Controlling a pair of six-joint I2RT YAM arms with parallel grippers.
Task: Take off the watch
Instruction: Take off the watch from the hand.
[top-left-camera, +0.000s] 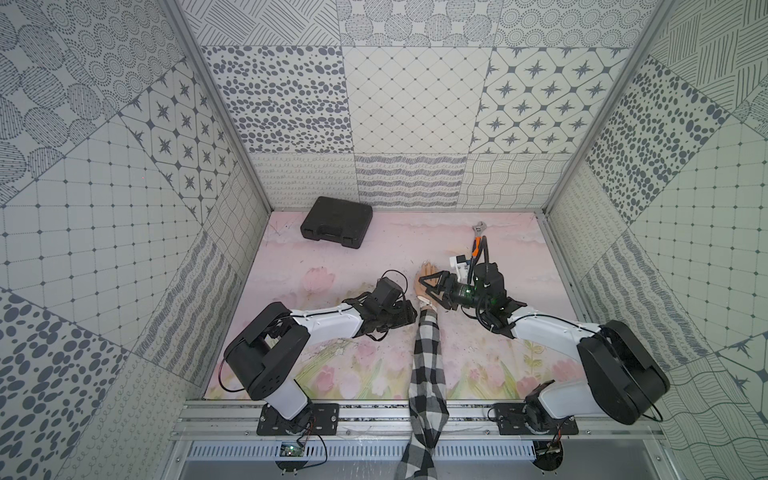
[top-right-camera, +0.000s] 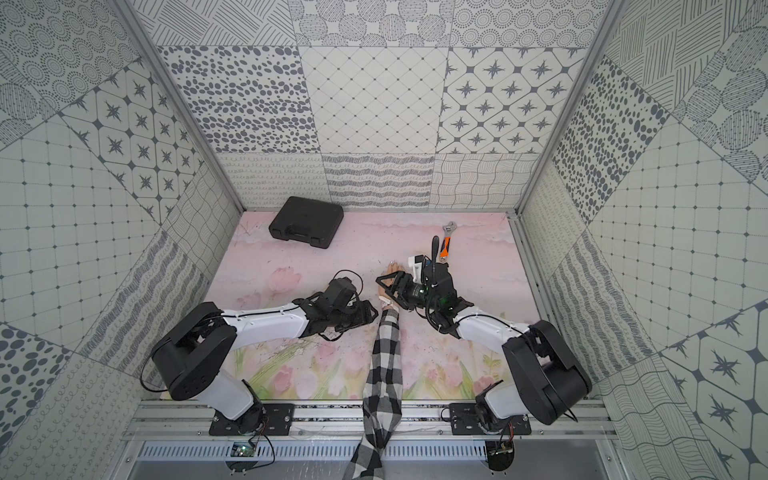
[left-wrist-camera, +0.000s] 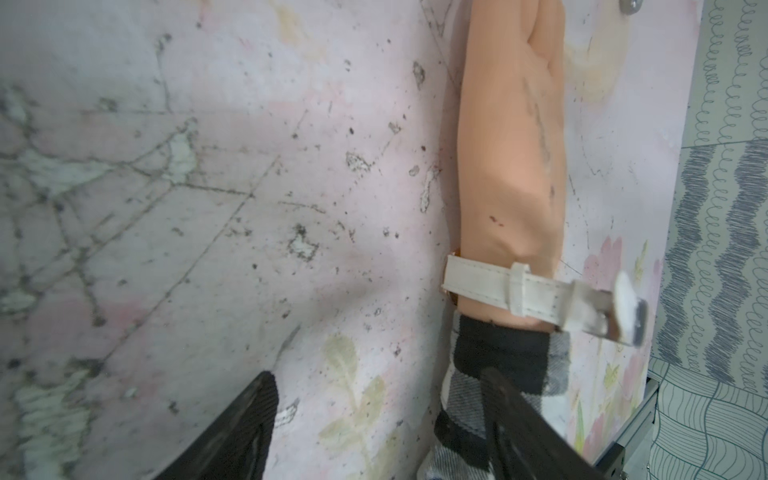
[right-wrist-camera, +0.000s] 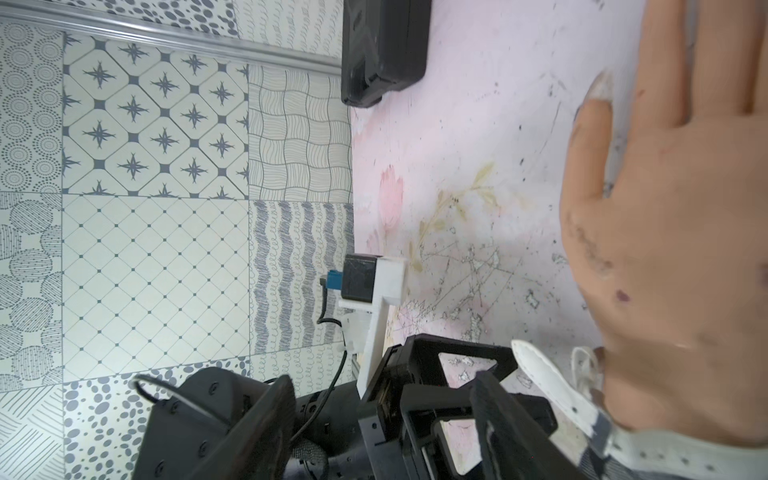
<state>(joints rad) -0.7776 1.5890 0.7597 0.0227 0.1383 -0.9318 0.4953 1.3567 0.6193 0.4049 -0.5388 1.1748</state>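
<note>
The watch (left-wrist-camera: 498, 286) sits on the wrist of the mannequin hand (right-wrist-camera: 665, 249), just beyond the cuff of the checked sleeve (top-left-camera: 428, 361). The arm comes in over the middle of the near edge of the worktop (top-left-camera: 374, 257). Its long axis runs toward the far edge, so the hand lies about in the middle of the worktop. The cream strap goes across this axis, around the wrist, and the case is almost hidden. The watch is not yet off. The free end (right-wrist-camera: 536, 365) of the strap stands away from the wrist. In the right wrist view it points to the side of the left arm.

The left pincer (left-wrist-camera: 378, 374) lies beside the sleeve on its left side, with the jaws spread and pinching nothing. One finger is low by the worktop and the other is over the cuff. From this pincer the watch is a little further toward the far edge.

The right pincer (top-left-camera: 424, 286) reaches in from the right and hovers over the back of the hand, also spread and empty. From it the watch is toward the near edge. So the watch lies between the two pincers along the arm, near to both. I judge that the left pincer is the nearer one to the free end. To catch that end it should meet the strap along the strap's own line, across the arm.
</note>
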